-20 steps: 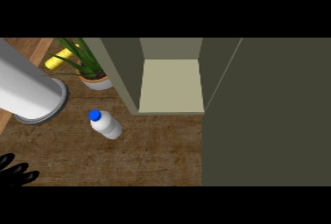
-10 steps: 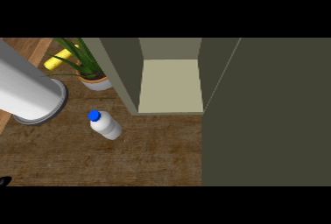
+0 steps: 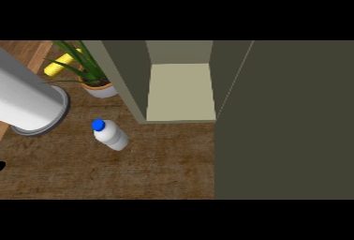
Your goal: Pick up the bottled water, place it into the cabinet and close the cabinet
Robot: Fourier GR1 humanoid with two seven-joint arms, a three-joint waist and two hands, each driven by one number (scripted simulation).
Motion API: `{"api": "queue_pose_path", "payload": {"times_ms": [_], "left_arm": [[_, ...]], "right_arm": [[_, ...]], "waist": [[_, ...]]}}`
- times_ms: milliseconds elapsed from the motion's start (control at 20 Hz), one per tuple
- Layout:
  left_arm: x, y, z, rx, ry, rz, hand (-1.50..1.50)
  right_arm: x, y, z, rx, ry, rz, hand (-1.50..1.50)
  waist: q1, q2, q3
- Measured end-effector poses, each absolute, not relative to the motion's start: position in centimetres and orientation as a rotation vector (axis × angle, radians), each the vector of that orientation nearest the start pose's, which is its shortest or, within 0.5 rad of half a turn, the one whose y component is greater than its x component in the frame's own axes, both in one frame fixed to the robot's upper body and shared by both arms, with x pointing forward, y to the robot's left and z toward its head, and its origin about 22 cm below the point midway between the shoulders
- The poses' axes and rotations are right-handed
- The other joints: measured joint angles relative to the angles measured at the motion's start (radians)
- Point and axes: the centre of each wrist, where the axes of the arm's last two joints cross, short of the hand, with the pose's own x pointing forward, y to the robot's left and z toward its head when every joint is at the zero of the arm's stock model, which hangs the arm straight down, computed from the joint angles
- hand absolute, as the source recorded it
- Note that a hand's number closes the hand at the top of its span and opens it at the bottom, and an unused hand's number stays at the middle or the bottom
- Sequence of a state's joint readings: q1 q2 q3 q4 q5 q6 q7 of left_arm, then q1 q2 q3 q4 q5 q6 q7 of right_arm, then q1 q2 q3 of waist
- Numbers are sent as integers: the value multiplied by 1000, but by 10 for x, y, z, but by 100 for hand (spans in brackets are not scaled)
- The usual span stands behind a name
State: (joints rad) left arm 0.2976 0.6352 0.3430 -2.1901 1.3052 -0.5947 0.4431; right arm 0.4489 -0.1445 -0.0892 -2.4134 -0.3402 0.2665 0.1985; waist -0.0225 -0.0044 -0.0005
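At the counter's (image 3: 159,173) near left edge we see only a black sliver of the left hand (image 3: 2,165). A second ago more of that hand showed at this corner, so it has drawn back almost out of sight, and we cannot tell whether it is open or closed. The right hand shows nowhere. Nothing is held, and we judge that the task is not yet begun. A little farther in, left of the counter's middle, the water bottle (image 3: 110,135) with its blue cap (image 3: 98,124) stands free on the wood, in the same place as a second ago, touched by nothing. It lies just in front of the cabinet's left wall and near the open shelf (image 3: 181,91), which is pale and holds nothing we can see. To the bottle's left, at the counter's left edge, a big grey cylinder (image 3: 27,105) rises toward us; what it is we cannot say. On the right the cabinet door (image 3: 283,122) swings wide open toward us and fills that whole side. Farthest off, toward the back left corner, a potted plant (image 3: 93,75) stands just beside the cabinet wall, with something yellow (image 3: 59,64) behind it. With the hands withdrawn, a fresh reach for the bottle seems the next need.
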Motion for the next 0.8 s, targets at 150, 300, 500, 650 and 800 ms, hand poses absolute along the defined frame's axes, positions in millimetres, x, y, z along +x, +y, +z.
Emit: {"api": "queue_pose_path", "payload": {"times_ms": [150, 300, 500, 650, 800], "left_arm": [[161, 362, 170, -738, -1600, -411, -150], [174, 367, 158, -691, -1587, -416, -150], [195, 369, 140, -647, -1566, -432, -150], [207, 371, 122, -619, -1551, -439, -150], [221, 368, 107, -596, -1554, -467, -150]], "right_arm": [[107, -279, 131, 155, -1817, 145, -150], [105, -281, 128, 161, -1819, 143, -150], [104, -282, 128, 166, -1822, 136, -150], [101, -287, 127, 156, -1820, 151, -150], [99, -288, 124, 172, -1828, 154, -150]], "waist": [[-8, 1, 0], [-14, 2, -1], [-17, 4, -1], [-20, 4, -1], [-21, 4, -2]]}}
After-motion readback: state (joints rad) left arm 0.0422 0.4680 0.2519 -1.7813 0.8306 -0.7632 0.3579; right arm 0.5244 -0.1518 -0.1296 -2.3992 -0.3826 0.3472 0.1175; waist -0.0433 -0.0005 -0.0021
